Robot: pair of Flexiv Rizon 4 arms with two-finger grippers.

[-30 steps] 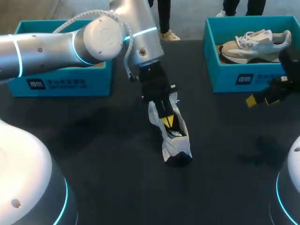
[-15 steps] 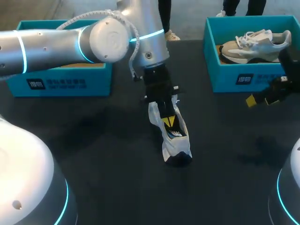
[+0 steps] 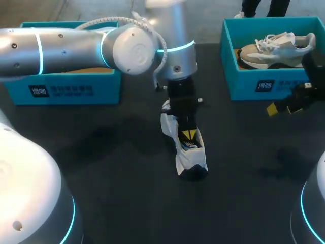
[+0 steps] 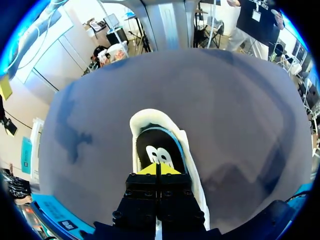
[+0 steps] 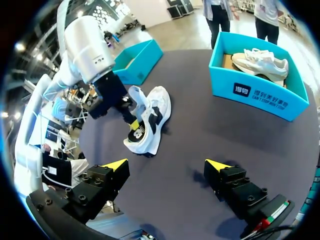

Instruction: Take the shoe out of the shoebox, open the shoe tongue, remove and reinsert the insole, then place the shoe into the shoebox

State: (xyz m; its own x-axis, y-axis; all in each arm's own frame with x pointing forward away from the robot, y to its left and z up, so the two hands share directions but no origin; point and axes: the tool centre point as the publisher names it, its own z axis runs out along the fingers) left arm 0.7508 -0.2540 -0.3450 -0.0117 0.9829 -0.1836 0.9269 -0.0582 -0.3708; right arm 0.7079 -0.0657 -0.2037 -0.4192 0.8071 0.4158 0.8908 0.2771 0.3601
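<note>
shoe: white shoe [image 3: 189, 152] with dark panels, out of the boxes, lying on the black table [image 3: 101, 152] near its middle, heel towards the robot, opening facing up
insole: dark with a white mark and a blue edge [image 4: 157, 150], seen inside the shoe's opening just ahead of the left fingertips
left gripper: left gripper [image 4: 158, 170] points down into the shoe's opening; yellow tips pressed together, no gap between them; cannot tell if anything thin is pinched there
left arm: comes in from the left, reaches over the table to the shoe, wrist above the toe end
right gripper: right gripper [image 5: 165, 164] hangs over the table's right side, just in front of the right shoebox, well apart from the shoe; fingers spread wide, nothing between them
left shoebox: teal shoebox [image 3: 66, 84] at the far left of the table, partly hidden behind the left arm, brown floor visible inside
right shoebox: teal shoebox [image 3: 254, 81] at the far right
second shoe: beige and white second shoe [image 3: 277, 48] lies on its side inside the right shoebox
</note>
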